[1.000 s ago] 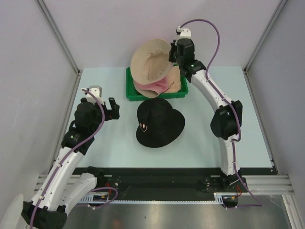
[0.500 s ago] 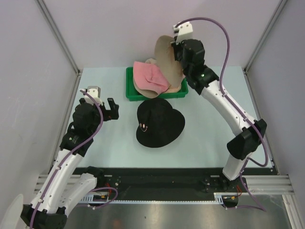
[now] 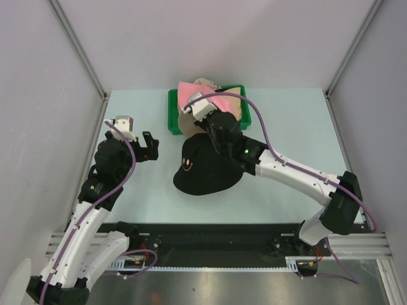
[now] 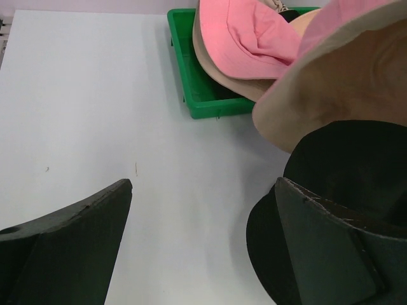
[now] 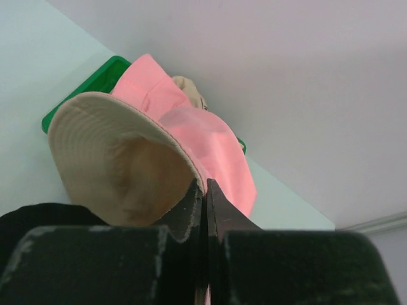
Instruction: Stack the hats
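While the left pincer (image 4: pixel 203 184) hangs spread wide over the bare table (image 3: pixel 292 114) at the near left, holding nothing, the work in hand looks to be the right arm's. Nearest the bases, the black hat (image 3: pixel 197 175) lies on the table just in front of the green tray (image 3: pixel 173 114), crown up and partly hidden under that arm. Above it the right pincer (image 5: pixel 205 190) is clamped tight on the brim of a pink hat (image 5: pixel 121 171), which hangs with its hollow side open toward the wrist camera. To seat it well, the open side should probably be brought squarely over the black crown and lowered until the fabric settles around it. Only then should the jaws part, since a limp brim let go early could fold or slide off to one side. Dragging the brim across the black hat risks shifting it, so a straight descent seems wiser. Farther back, another pink hat (image 4: pixel 248 38) rests over a beige hat (image 4: pixel 229 79) in the tray, both yet to join the stack.
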`<state>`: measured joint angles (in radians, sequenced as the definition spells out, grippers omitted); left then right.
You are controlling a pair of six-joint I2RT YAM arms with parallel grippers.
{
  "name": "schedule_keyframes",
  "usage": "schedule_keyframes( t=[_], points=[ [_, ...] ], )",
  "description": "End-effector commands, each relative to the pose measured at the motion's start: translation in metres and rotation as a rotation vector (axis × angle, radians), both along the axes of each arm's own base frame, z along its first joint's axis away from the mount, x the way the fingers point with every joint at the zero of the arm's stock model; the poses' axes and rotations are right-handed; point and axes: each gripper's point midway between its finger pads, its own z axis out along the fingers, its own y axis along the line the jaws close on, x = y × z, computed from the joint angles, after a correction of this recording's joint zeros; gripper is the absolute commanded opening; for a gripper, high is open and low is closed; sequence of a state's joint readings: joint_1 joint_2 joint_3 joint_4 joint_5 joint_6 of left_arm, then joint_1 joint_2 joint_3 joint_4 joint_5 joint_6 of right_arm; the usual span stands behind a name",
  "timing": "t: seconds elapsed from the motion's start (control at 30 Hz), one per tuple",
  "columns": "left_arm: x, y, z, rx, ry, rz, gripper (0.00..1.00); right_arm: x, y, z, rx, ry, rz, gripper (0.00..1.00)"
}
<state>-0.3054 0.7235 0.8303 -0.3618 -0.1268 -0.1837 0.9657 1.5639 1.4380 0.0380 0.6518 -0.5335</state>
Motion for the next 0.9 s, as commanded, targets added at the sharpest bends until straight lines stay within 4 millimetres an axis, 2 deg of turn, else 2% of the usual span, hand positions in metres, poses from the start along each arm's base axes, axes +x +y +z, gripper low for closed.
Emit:
schedule_keyframes(
  t=[0.0, 0.1, 0.13, 0.17, 0.23, 0.3, 0.4, 0.6, 0.73, 0.87],
  points=[
    [-0.002, -0.005, 0.007, -0.025, -0.026, -0.022, 1.00, -0.029, -0.029, 0.058, 0.128, -0.153, -0.040, 0.00],
    [-0.002, -0.005, 0.006, -0.023, -0.022, -0.021, 1.00, -0.043, -0.031, 0.054, 0.133, -0.167, -0.004, 0.00],
    [-0.002, -0.005, 0.006, -0.025, -0.021, -0.022, 1.00, -0.046, -0.032, 0.060, 0.149, -0.194, -0.001, 0.00],
    [-0.001, -0.006, 0.006, -0.025, -0.021, -0.023, 1.00, -0.049, -0.035, 0.052, 0.128, -0.201, -0.005, 0.00],
    [-0.001, -0.006, 0.005, -0.025, -0.018, -0.025, 1.00, -0.059, -0.041, 0.065, 0.123, -0.275, -0.003, 0.00],
    [-0.001, -0.007, 0.004, -0.025, -0.017, -0.028, 1.00, -0.069, -0.042, 0.065, 0.085, -0.306, 0.036, 0.00],
    [0.000, -0.006, 0.005, -0.024, -0.017, -0.025, 1.00, -0.087, -0.029, 0.061, 0.085, -0.292, 0.116, 0.00],
    [0.000, -0.007, 0.004, -0.025, -0.012, -0.029, 1.00, -0.113, -0.006, 0.031, 0.055, -0.217, 0.199, 0.00],
    [0.000, -0.008, 0.004, -0.028, -0.011, -0.031, 1.00, -0.124, 0.007, 0.000, 0.025, -0.139, 0.229, 0.00],
    [0.000, -0.008, 0.004, -0.029, -0.014, -0.033, 1.00, -0.143, 0.025, -0.030, 0.027, -0.057, 0.292, 0.00]
  ],
)
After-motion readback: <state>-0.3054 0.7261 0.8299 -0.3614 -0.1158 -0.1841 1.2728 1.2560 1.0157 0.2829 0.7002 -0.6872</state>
